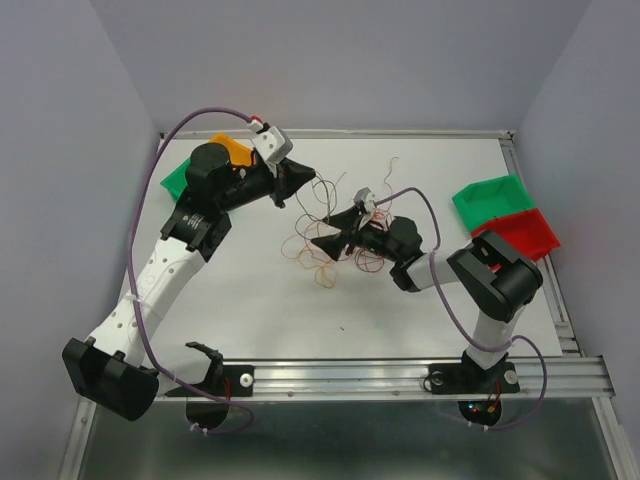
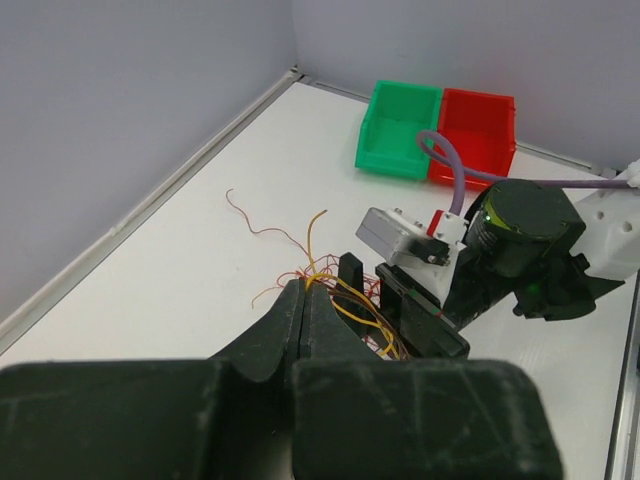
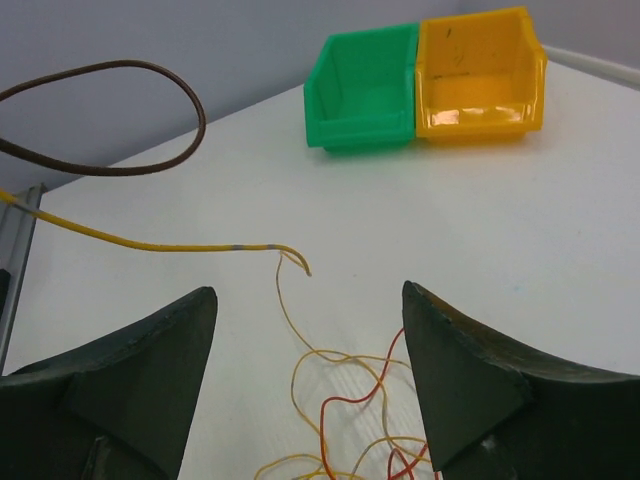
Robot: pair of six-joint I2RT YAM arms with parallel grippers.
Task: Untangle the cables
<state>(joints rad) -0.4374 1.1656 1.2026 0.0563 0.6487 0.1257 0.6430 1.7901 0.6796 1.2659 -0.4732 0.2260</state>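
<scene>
Top external view: the two arms rise from the near edge of the white desk. The right gripper sits low at mid-desk, its tips at the tangle of thin red, orange and yellow cables sprawled across the desk's centre. Its wrist view shows its fingers spread wide, holding nothing, with cable loops on the desk between them. High above the desk is the left gripper. Its fingers are pressed together on a yellow strand of the cables. Farther back, a left green bin and an orange bin sit side by side near the far left corner. A right green bin and a red bin touch at the right edge.
</scene>
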